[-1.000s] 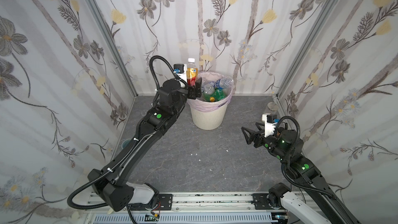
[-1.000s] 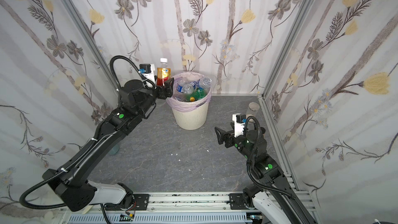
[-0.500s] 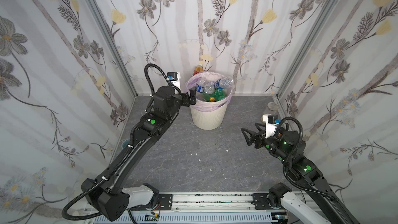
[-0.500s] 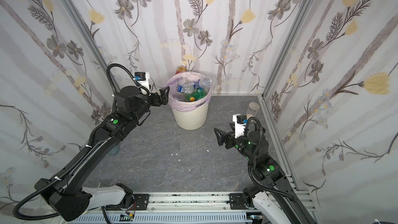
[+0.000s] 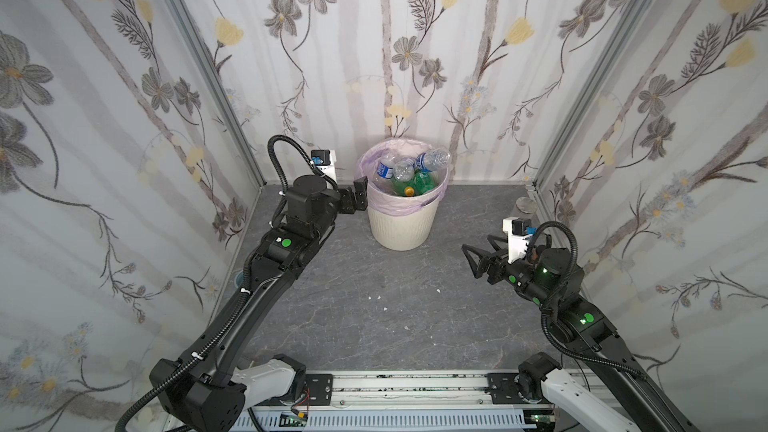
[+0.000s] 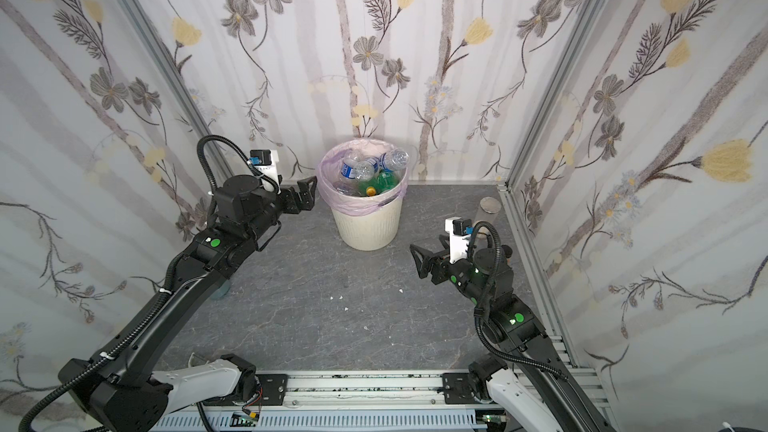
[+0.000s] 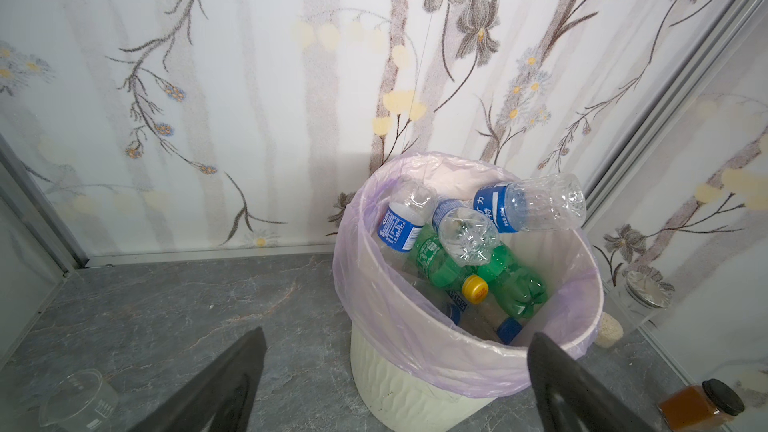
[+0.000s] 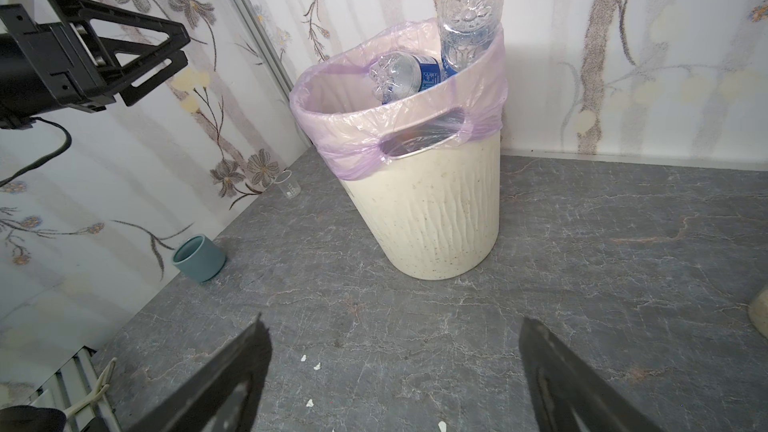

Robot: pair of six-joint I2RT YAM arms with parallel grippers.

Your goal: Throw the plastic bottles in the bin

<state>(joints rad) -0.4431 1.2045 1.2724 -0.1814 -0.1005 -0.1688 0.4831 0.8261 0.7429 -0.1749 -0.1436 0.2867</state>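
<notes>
The cream ribbed bin [image 5: 405,224] [image 6: 368,226] with its lilac bag stands by the back wall. Several plastic bottles lie in it: clear ones with blue labels [image 7: 528,205] [image 8: 465,14] and green ones [image 7: 511,280] with a yellow cap. They show in both top views [image 5: 415,174] [image 6: 374,172]. My left gripper [image 5: 358,198] [image 6: 306,193] [image 7: 397,334] hangs open and empty just left of the bin's rim. It also appears in the right wrist view [image 8: 158,47]. My right gripper [image 5: 478,253] [image 6: 424,257] [image 8: 390,322] is open and empty above the floor, right of the bin.
A grey-blue cup [image 8: 199,257] and a clear beaker [image 7: 77,396] [image 8: 287,187] stand along the left wall. A grey-lidded jar [image 5: 525,205] [image 7: 644,292] and a small amber jar [image 7: 702,403] stand near the right wall. White crumbs [image 5: 376,297] lie on the grey floor.
A second ago my left gripper held a red-and-yellow labelled bottle above the bin's rim. It let the bottle go, sank and drew back to the left. That bottle no longer shows. The right arm kept still.
</notes>
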